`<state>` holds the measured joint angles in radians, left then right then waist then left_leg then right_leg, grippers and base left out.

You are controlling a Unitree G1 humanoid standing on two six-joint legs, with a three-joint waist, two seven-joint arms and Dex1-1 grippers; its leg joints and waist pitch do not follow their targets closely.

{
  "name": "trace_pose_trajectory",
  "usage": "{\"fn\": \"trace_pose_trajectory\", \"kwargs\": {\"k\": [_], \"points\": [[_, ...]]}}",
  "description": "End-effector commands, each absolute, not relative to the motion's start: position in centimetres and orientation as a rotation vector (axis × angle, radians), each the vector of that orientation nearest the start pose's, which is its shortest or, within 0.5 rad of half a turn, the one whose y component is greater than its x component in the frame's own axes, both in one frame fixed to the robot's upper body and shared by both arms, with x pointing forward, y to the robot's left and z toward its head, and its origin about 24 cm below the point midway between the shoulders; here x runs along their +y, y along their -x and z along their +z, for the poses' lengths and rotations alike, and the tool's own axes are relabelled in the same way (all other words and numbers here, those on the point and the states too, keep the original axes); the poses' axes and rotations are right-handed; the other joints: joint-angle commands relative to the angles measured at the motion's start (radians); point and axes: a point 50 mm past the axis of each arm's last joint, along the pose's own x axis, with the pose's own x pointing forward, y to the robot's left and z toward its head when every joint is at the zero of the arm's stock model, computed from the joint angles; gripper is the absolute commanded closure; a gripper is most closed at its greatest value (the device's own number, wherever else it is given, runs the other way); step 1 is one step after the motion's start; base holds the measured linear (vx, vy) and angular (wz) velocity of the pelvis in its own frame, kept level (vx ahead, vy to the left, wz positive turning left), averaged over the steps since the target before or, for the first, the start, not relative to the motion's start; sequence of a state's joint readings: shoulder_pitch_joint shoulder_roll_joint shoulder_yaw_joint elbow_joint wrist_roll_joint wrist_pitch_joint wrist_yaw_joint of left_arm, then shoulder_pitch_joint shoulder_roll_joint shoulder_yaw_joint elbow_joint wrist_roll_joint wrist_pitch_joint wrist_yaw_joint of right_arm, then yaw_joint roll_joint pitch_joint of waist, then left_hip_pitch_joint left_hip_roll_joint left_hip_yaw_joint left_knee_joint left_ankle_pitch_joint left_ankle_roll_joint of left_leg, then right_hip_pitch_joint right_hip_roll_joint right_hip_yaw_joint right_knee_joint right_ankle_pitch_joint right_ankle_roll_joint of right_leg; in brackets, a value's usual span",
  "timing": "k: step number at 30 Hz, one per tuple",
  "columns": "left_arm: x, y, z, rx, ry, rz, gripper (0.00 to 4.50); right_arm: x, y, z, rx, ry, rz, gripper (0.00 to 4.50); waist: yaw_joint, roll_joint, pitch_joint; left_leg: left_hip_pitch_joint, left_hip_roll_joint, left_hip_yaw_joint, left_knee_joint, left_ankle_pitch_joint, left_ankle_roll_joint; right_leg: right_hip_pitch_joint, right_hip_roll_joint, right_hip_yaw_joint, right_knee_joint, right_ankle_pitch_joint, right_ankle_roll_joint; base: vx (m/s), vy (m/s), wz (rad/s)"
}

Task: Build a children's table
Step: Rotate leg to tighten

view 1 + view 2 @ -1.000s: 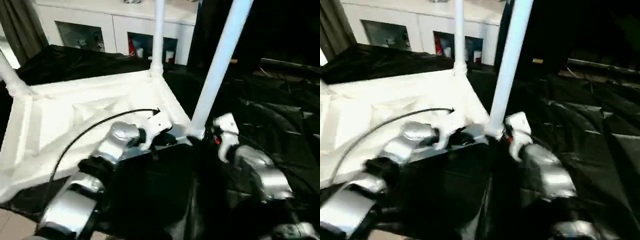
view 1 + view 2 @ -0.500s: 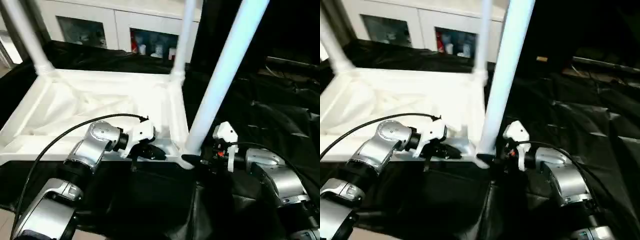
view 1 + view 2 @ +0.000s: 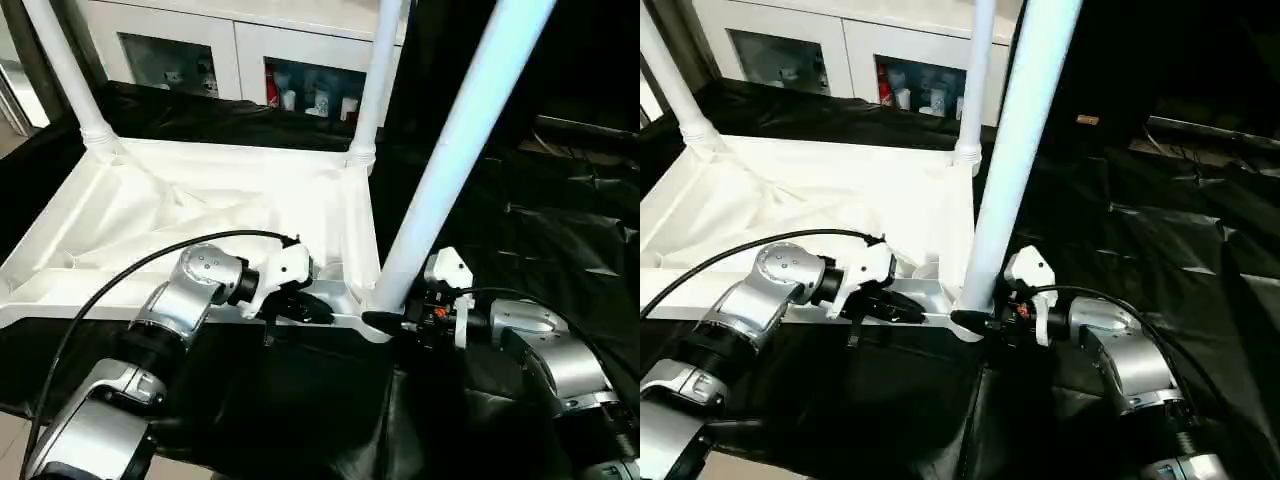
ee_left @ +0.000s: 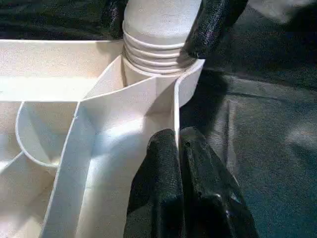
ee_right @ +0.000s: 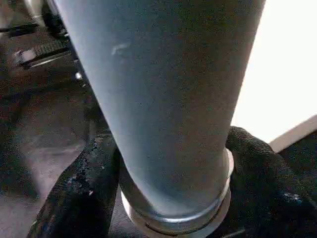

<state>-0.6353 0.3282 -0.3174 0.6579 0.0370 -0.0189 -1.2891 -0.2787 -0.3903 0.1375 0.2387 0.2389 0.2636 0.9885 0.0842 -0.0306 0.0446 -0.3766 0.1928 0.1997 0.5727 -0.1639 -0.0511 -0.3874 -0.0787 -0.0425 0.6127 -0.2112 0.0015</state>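
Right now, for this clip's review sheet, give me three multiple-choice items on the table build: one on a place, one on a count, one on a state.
1. Where is the right pincer?
A. At the base of the near leg
B. On the far cabinet
C. Resting in the middle of the tabletop

2. How many legs stand in the upturned tabletop?
A. One
B. Three
C. Five

3. What is the left pincer doing?
A. Hanging open above the leg
B. Shut on the tabletop's edge wall
C. Holding a loose leg

Answers:
1. A, its fingers sit on either side of the leg's collared end at the near corner socket.
2. B, the head views show two far-corner legs and the near one.
3. B, the left wrist view shows its two fingers pressed together over the thin wall.
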Motion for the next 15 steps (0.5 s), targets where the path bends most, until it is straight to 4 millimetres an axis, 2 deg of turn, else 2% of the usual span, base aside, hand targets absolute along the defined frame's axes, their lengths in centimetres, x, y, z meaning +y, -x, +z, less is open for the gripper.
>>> {"fn": "trace_pose_trajectory", "kwargs": {"k": [1, 3, 4, 5, 6, 7, 9, 10, 13, 15], "points": [[11.4, -32.0, 5.3, 0.396, -0.472, -1.422, 4.5, -15.6, -27.7, 4.0, 0.351, 0.057, 1.043, 1.76, -0.005, 0.003, -0.054, 0.026, 0.044, -0.018, -0.061, -0.244, 0.023, 0.035, -0.064, 0.038, -0.075, -0.122, -0.238, 0.0, 0.0, 0.0], [10.6, -32.8, 5.2, 0.39, -0.459, -1.332, 4.5, -15.6, -28.3, 3.3, 0.356, 0.033, 0.917, 1.76, -0.006, 0.002, -0.05, 0.027, 0.044, -0.019, -0.065, -0.282, 0.005, 0.032, -0.065, 0.04, -0.083, -0.201, -0.218, 0.0, 0.0, 0.0], [9.4, -33.4, 5.2, 0.37, -0.428, -1.258, 4.5, -15.2, -28.9, 2.6, 0.374, -0.008, 0.791, 1.77, -0.008, 0.002, -0.047, 0.032, 0.043, -0.02, -0.068, -0.312, -0.012, 0.025, -0.066, 0.041, -0.089, -0.259, -0.207, 0.0, 0.0, 0.0], [8.8, -33.7, 5.3, 0.362, -0.415, -1.224, 4.5, -14.9, -29.1, 2.2, 0.383, -0.026, 0.738, 1.77, -0.009, 0.001, -0.05, 0.036, 0.044, -0.023, -0.068, -0.327, -0.03, 0.025, -0.069, 0.04, -0.091, -0.294, -0.2, 0.0, 0.0, 0.0], [8.1, -33.9, 5.2, 0.356, -0.404, -1.19, 4.5, -14.5, -29.3, 1.9, 0.392, -0.041, 0.688, 1.77, -0.012, 0.0, -0.049, 0.031, 0.042, -0.026, -0.072, -0.318, -0.037, 0.028, -0.068, 0.04, -0.091, -0.308, -0.186, 0.0, 0.0, 0.0], [7.6, -34.0, 5.2, 0.356, -0.401, -1.177, 4.5, -14.2, -29.5, 1.8, 0.397, -0.052, 0.663, 1.77, -0.011, 0.001, -0.05, 0.032, 0.042, -0.028, -0.072, -0.319, -0.041, 0.028, -0.068, 0.039, -0.092, -0.31, -0.181, 0.0, 0.0, 0.0], [6.4, -34.1, 5.0, 0.351, -0.398, -1.152, 4.5, -13.4, -29.8, 1.7, 0.402, -0.069, 0.616, 1.78, -0.014, 0.0, -0.052, 0.032, 0.042, -0.027, -0.071, -0.313, -0.034, 0.029, -0.067, 0.041, -0.093, -0.282, -0.179, 0.0, 0.0, 0.0], [5.0, -33.9, 4.9, 0.35, -0.387, -1.145, 4.5, -12.5, -30.2, 1.6, 0.405, -0.095, 0.552, 1.78, -0.016, 0.002, -0.052, 0.033, 0.042, -0.023, -0.069, -0.305, -0.03, 0.025, -0.066, 0.044, -0.093, -0.256, -0.183, 0.0, 0.0, 0.0], [3.6, -33.5, 4.8, 0.345, -0.373, -1.167, 4.5, -11.6, -30.4, 1.6, 0.407, -0.123, 0.509, 1.78, -0.017, -0.001, -0.053, 0.032, 0.039, -0.023, -0.068, -0.296, -0.019, 0.027, -0.067, 0.043, -0.097, -0.269, -0.173, 0.0, 0.0, 0.0], [2.7, -33.2, 4.8, 0.337, -0.368, -1.195, 4.5, -10.8, -30.4, 1.6, 0.407, -0.116, 0.513, 1.78, -0.019, 0.001, -0.052, 0.029, 0.039, -0.023, -0.069, -0.294, -0.015, 0.027, -0.066, 0.043, -0.097, -0.267, -0.168, 0.0, 0.0, 0.0]]}}
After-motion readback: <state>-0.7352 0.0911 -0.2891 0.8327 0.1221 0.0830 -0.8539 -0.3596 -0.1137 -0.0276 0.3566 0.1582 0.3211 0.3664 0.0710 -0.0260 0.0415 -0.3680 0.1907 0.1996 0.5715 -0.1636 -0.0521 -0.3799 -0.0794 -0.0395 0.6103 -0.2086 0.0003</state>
